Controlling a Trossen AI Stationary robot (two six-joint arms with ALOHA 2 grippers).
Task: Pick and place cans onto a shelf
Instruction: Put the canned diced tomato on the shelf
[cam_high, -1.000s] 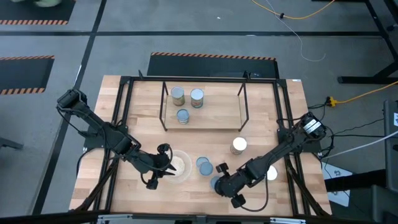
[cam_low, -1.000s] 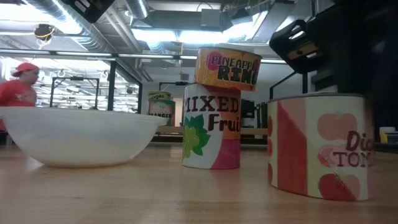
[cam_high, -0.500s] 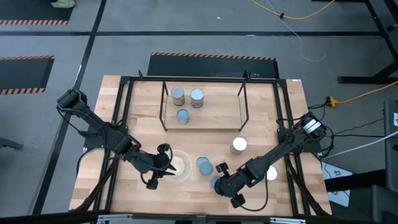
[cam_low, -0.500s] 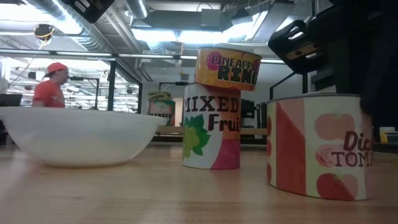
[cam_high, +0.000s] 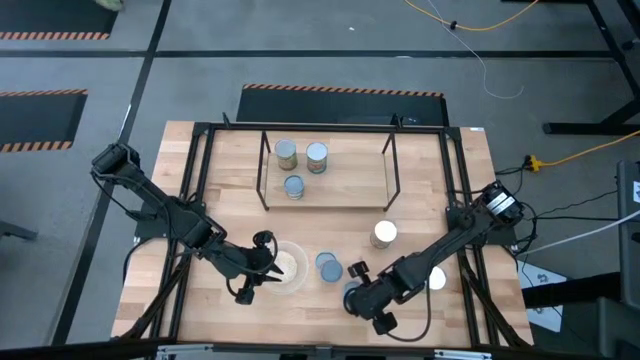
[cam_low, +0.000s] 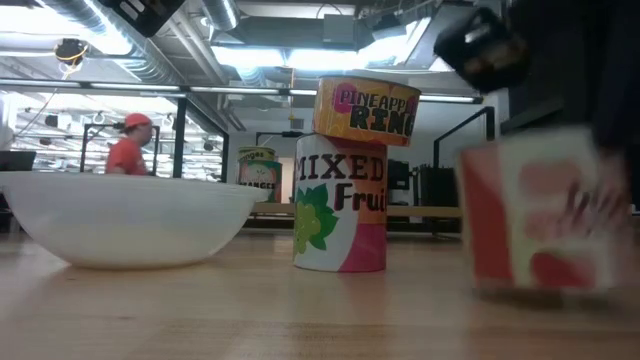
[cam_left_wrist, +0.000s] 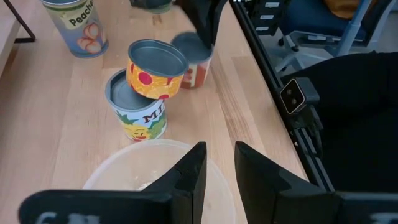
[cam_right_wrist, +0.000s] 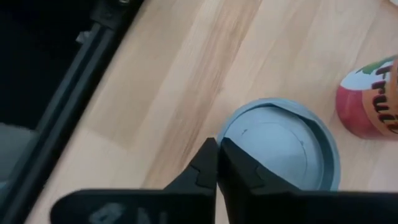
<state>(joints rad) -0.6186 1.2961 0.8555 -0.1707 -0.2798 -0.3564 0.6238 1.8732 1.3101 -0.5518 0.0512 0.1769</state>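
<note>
My right gripper is shut at the near-right rim of a red-and-white tomato can near the table's front, which shows blurred in the low view. My left gripper is open above a clear bowl, touching nothing. A pineapple can sits tilted on the top of a mixed-fruit can. A peach can stands farther back. Three cans stand on the shelf. My right gripper has its shut fingertips against the rim of the tomato can's bluish-grey top, coming from above at a slant. The can is tilted with its base off the table. Whether the tips press on the lid or on the side wall is hidden by the fingers.
A silver-topped can sits by my right arm near the table's right frame rail. A person in red moves in the room beyond the table. Bare wood lies between the shelf and the bowl.
My right gripper has risen a little. The tomato can has come up off the table, shifting rightward and blurring in the low view. The person in red has walked across the background.
</note>
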